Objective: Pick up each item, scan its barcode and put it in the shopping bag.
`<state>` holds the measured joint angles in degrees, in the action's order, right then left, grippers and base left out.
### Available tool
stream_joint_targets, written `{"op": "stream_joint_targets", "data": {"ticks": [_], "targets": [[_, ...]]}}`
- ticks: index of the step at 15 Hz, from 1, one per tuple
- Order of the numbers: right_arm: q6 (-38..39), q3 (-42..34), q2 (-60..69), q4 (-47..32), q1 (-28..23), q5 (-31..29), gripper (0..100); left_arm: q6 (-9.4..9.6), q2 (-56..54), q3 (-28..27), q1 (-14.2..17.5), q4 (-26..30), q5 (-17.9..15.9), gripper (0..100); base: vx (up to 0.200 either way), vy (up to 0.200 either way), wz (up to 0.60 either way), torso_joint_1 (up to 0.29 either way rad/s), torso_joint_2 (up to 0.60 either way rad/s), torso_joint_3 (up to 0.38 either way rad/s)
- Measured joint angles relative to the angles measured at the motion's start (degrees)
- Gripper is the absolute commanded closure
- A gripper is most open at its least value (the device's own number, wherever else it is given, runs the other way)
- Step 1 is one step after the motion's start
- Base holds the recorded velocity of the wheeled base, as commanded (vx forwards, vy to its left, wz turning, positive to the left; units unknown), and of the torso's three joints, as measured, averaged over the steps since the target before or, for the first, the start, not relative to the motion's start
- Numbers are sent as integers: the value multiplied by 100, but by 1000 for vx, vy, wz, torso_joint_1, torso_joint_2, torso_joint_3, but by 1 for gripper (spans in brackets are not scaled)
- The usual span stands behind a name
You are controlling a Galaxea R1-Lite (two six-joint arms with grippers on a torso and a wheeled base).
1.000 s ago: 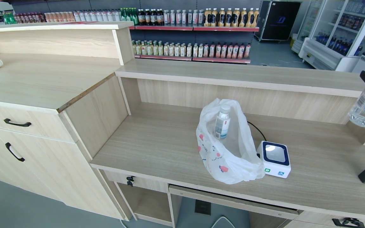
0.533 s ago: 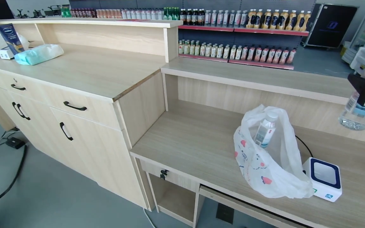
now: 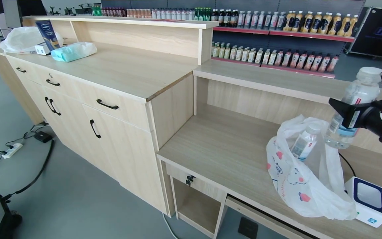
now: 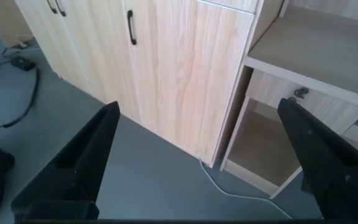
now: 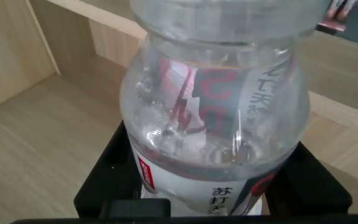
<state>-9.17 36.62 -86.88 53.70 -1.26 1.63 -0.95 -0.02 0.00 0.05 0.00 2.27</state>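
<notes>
**Hidden and cut-off parts at the counter**

The bottle (image 3: pixel 356 96) is crossed at its middle by one finger of the right gripper (image 3: pixel 348 116); the other finger is hidden behind it, and the arm is cut by the edge. In the right wrist view the cap is cut off and the base is masked. The lower half of the second bottle (image 3: pixel 305 142) is veiled by the bag (image 3: pixel 310 192). One corner of the scanner (image 3: pixel 370 202) is covered by the bag. The fingers of the left gripper (image 4: pixel 197 106) are cut off at their bases.
</notes>
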Motion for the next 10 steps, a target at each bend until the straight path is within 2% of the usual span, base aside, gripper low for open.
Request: {"op": "stream_joint_targets", "data": {"ticks": [6, 10], "targets": [[2, -813, -1058, 1793, -87, 507, 100, 0, 0, 0, 5, 0, 0, 0, 0, 0, 0, 0, 0, 0], [-27, -1000, -1598, 2170, -155, 567, 100, 0, 0, 0, 0, 0, 0, 0, 0, 0, 0, 0, 0, 0]]}}
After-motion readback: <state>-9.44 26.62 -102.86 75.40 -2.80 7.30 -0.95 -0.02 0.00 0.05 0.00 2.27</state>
